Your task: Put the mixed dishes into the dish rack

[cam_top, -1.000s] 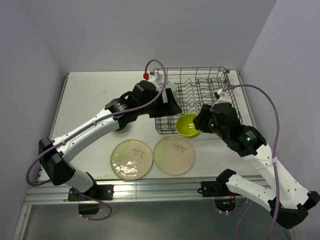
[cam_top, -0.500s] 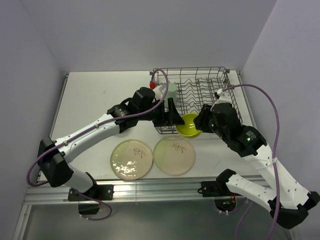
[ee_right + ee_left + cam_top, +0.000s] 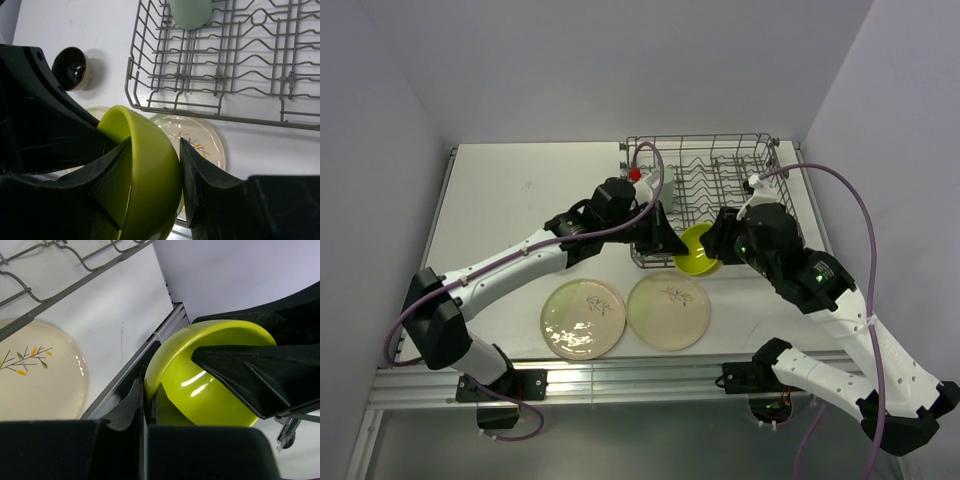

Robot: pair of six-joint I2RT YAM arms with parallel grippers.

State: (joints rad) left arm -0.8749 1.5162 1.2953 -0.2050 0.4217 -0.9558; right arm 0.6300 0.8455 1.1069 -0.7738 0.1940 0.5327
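i am holding the lime-green bowl [image 3: 692, 253] with both pincers at once. my right pincer [image 3: 715, 250] is clamping the bowl's wall, 1 finger sitting inside the bowl and the other pressing against its outside; the right wrist view is showing this plainly. my left pincer [image 3: 672, 246] is closing nearly all the way together, and in the left wrist view the bowl's thin rim is running into the narrow slit between its fingers [image 3: 132, 405], so it is pinching that rim from the opposite side. the 2 pincers are meeting at the bowl, the left 1 coming from the left and the right 1 from the right.

the bowl is tipping up on its edge rather than sitting level, with its opening turning toward my left arm. from above it is hanging at the near left corner of the dish rack [image 3: 700, 138], overlapping the rack's near wall; i cannot tell how high it is hanging.

the pale mint-green cup [image 3: 190, 12] is sitting inside the rack, at a corner. the small dark cup [image 3: 72, 67] is standing on the table [image 3: 520, 190] outside the rack, beside its left wall. the 2 cream plates are lying flat side by side on the table in front of the rack, the left plate [image 3: 583, 317] and the right plate [image 3: 668, 311] almost touching, each showing a leaf sprig.
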